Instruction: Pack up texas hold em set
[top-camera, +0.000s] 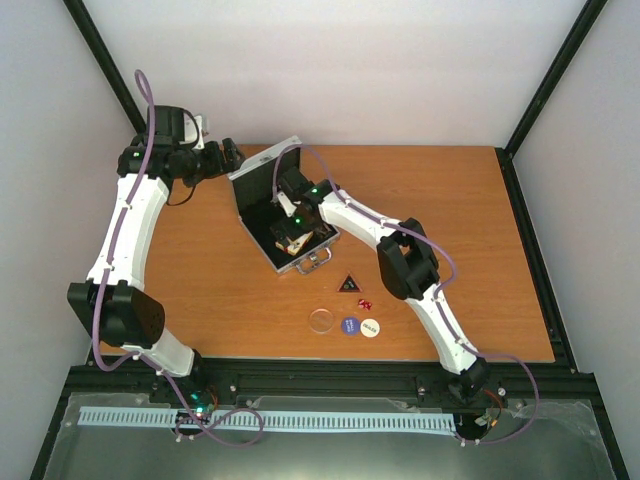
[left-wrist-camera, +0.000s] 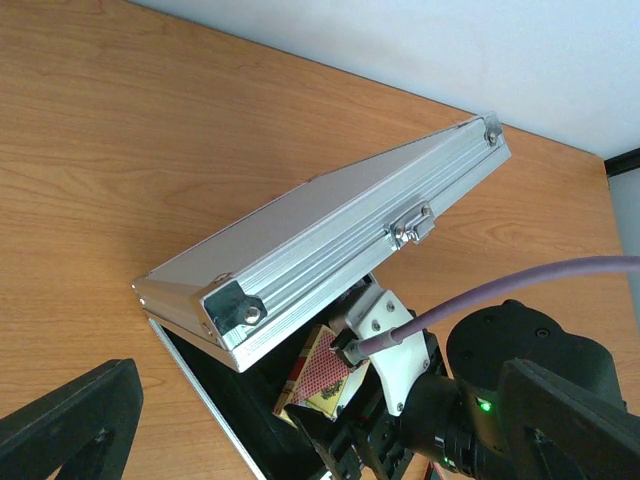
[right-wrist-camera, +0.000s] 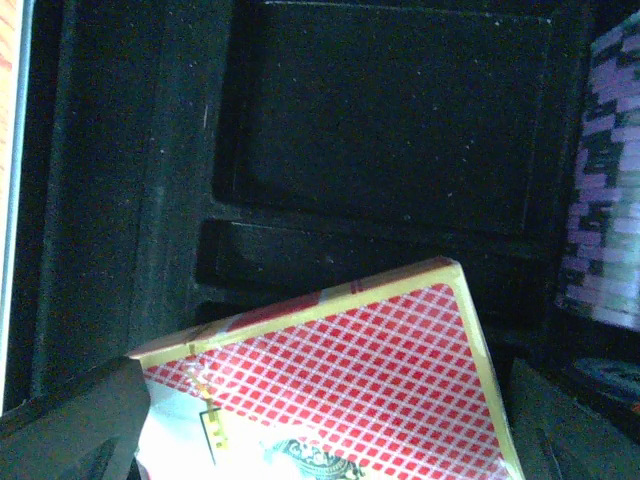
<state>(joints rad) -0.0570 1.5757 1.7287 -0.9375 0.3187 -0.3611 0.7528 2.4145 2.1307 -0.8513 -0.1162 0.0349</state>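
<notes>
The small silver case (top-camera: 300, 262) lies open at the table's back left, its lid (left-wrist-camera: 330, 230) half raised. My right gripper (top-camera: 290, 235) reaches into it, jaws wide open, and the red-patterned card box (right-wrist-camera: 350, 370) lies tilted between its fingers over the black foam (right-wrist-camera: 380, 120). In the left wrist view the card box (left-wrist-camera: 325, 375) leans under the lid. Chip stacks (right-wrist-camera: 605, 200) fill the slot to the right. My left gripper (top-camera: 232, 157) hovers open behind the lid, holding nothing. Outside the case lie a black triangle (top-camera: 347, 283), red dice (top-camera: 365, 303), and clear (top-camera: 321, 320), blue (top-camera: 350, 325) and white (top-camera: 370, 327) discs.
The wooden table (top-camera: 480, 250) is bounded by black frame rails at both sides. The case's handle (top-camera: 313, 262) points toward the near edge. The right arm's purple cable (left-wrist-camera: 520, 290) runs close under the lid.
</notes>
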